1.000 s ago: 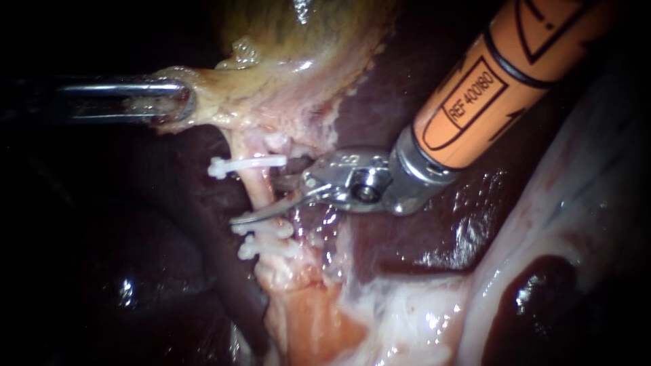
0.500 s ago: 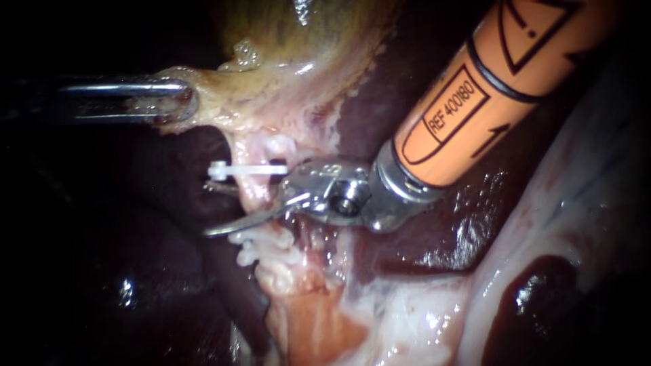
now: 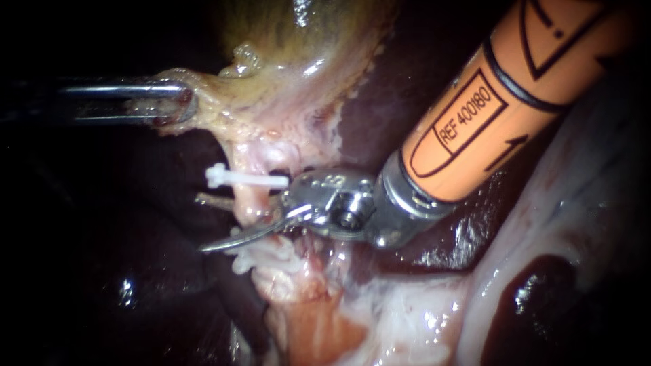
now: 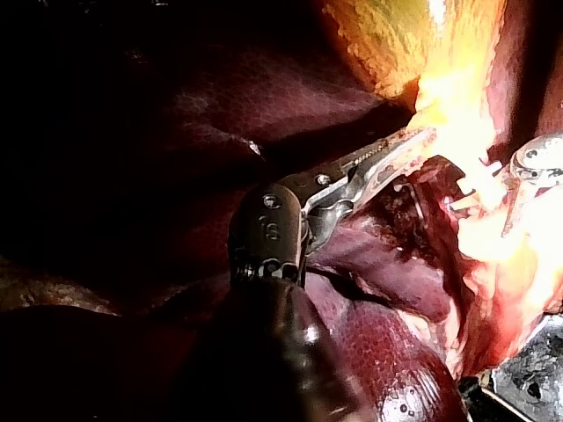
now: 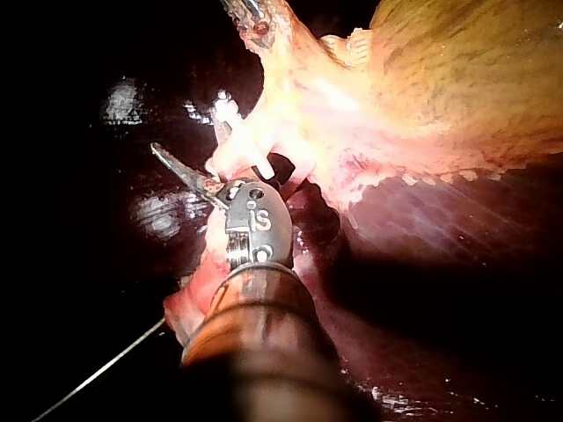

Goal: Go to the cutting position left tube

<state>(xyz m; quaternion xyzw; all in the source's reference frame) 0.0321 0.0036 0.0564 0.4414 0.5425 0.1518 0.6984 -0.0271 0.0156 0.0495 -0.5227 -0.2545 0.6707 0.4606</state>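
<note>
The right instrument (image 3: pixel 201 224) has its blades apart, one on either side of the tube (image 3: pixel 251 198). The left instrument (image 3: pixel 178 102) is up and left of the tube, jaws clamped on the gallbladder (image 3: pixel 224 102) edge.

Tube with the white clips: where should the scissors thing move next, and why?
Probably the right instrument should ease slightly deeper, then stop: its open blades already straddle the tube between the upper clip and the lower clips, while the left instrument holds the gallbladder.
</note>
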